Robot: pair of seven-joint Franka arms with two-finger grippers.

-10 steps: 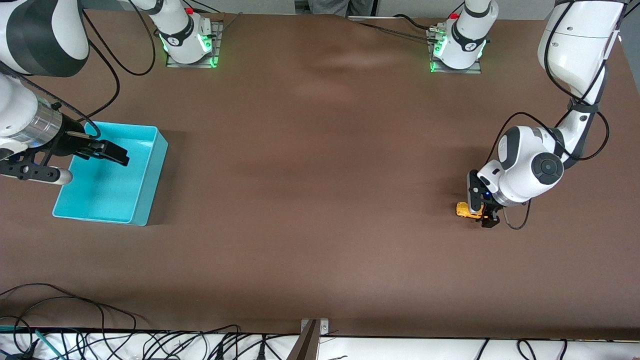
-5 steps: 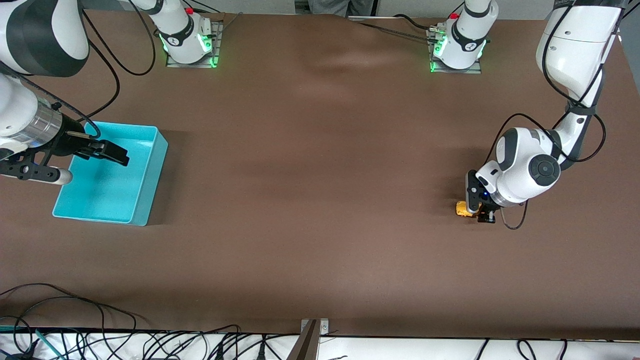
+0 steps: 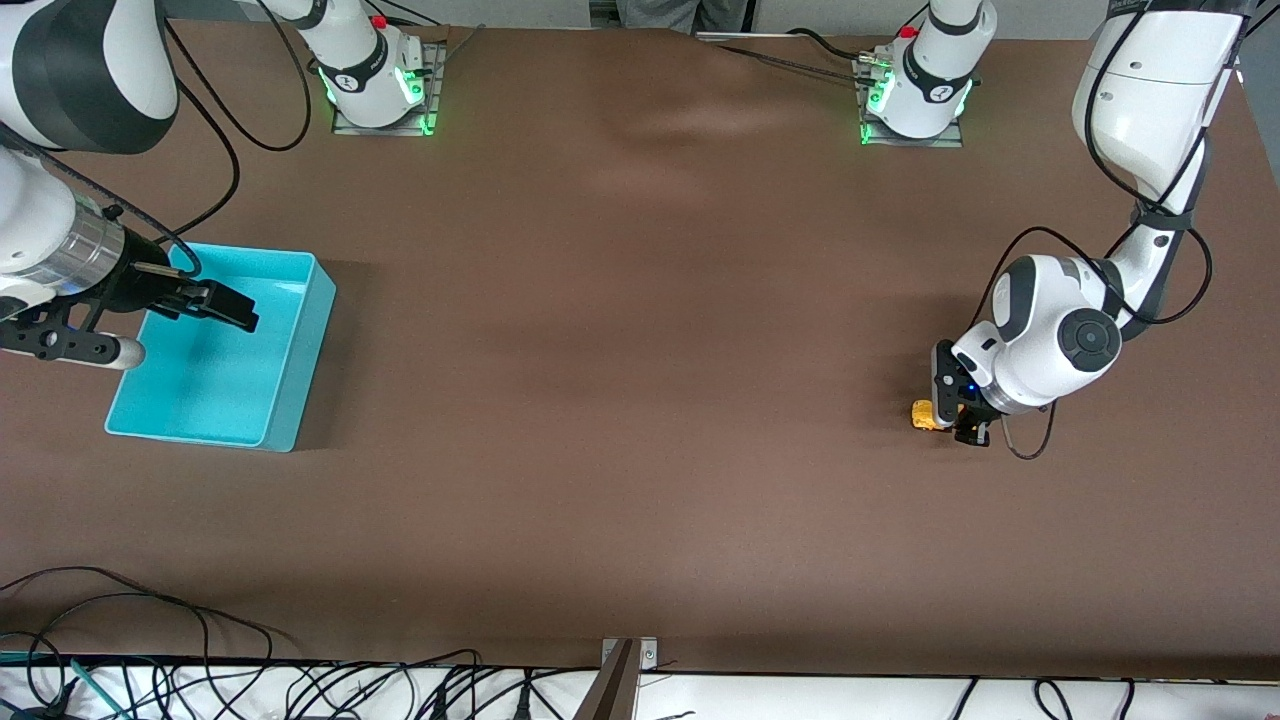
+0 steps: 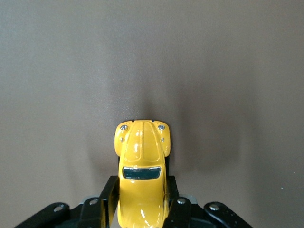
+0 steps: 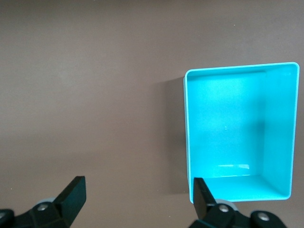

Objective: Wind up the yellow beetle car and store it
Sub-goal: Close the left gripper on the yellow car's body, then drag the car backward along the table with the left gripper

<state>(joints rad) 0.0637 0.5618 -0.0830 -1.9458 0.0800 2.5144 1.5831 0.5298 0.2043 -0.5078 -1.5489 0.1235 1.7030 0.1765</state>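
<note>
The yellow beetle car (image 3: 922, 414) sits on the brown table near the left arm's end. My left gripper (image 3: 955, 420) is down at the table and shut on the car's rear half. In the left wrist view the car (image 4: 142, 156) points away from the gripper (image 4: 141, 192), and the black fingers (image 4: 108, 194) press on both of its sides. My right gripper (image 3: 228, 306) hangs open and empty over the turquoise bin (image 3: 305, 360). In the right wrist view its jaws stand wide apart (image 5: 137, 192), with the bin (image 5: 186, 142) below.
The bin is empty and stands at the right arm's end of the table. Cables lie along the table edge nearest the front camera (image 3: 300, 680). The two arm bases (image 3: 375, 80) stand on the edge farthest from the front camera.
My left hand has sunk a little, settling round the car. The car has barely moved. The right arm has not moved.
</note>
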